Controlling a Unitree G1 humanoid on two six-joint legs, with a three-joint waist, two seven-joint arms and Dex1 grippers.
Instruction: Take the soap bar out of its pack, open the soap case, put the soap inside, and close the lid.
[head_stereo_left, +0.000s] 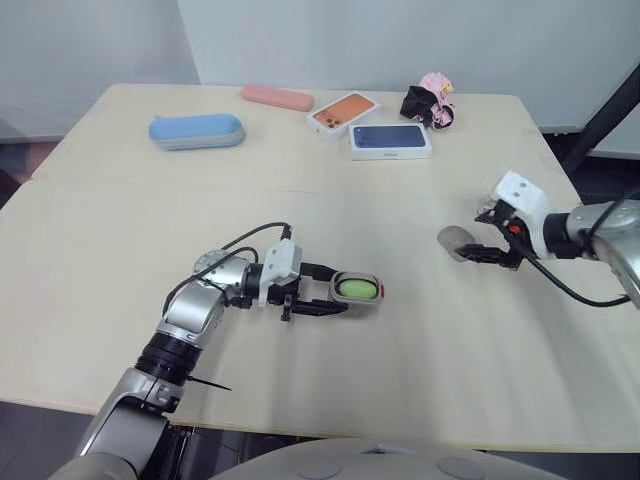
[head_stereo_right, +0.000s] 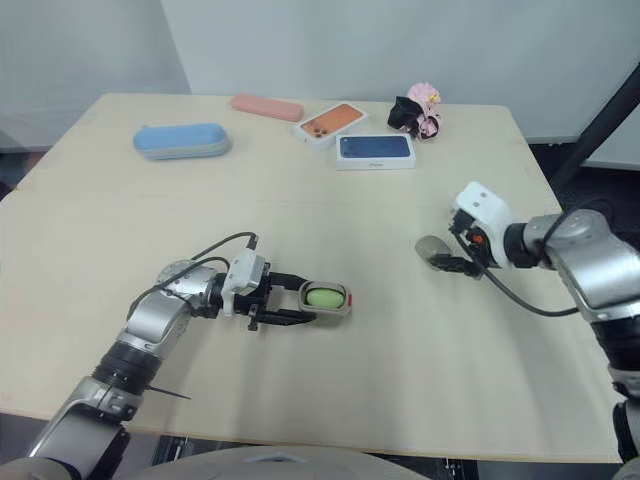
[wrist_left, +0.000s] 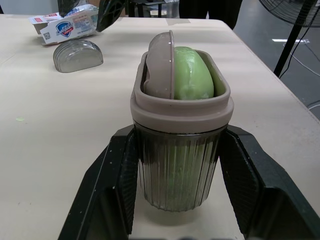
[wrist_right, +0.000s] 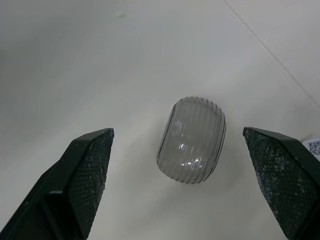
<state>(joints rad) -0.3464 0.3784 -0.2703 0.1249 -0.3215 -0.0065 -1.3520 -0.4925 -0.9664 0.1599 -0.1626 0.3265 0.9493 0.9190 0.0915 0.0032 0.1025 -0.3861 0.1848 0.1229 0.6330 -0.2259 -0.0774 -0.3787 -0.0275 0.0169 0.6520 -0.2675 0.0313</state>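
Pale wooden table (head_stereo_left: 320, 200) against a plain white wall, as I see it from the head cameras. Item one: soap pack (wrist_left: 62, 27), white, lying beyond the lid in the left wrist view. It carries a blue shield emblem, and its lettering is too small for me to read. Item two: soap case (wrist_left: 180, 175), ribbed smoky base with a taupe rim, lid off, near table centre. It holds the green soap bar (wrist_left: 192, 75) beside a taupe insert (wrist_left: 160, 65). The left gripper (head_stereo_left: 335, 291) has both fingers clamped on the base's sides. Item three: clear ribbed lid (head_stereo_left: 455, 242), flat on the table at three o'clock from the case. The right gripper (head_stereo_left: 485, 240) is spread wide around it, gripping nothing. Far end: blue oblong case (head_stereo_left: 196, 131) at eleven o'clock; pink case (head_stereo_left: 277, 97), orange box (head_stereo_left: 342, 113), dark blue box (head_stereo_left: 390, 140) and a black-and-pink bundle (head_stereo_left: 430, 103) around twelve to one. Their contents are unseen, and the printing on the boxes is illegible.
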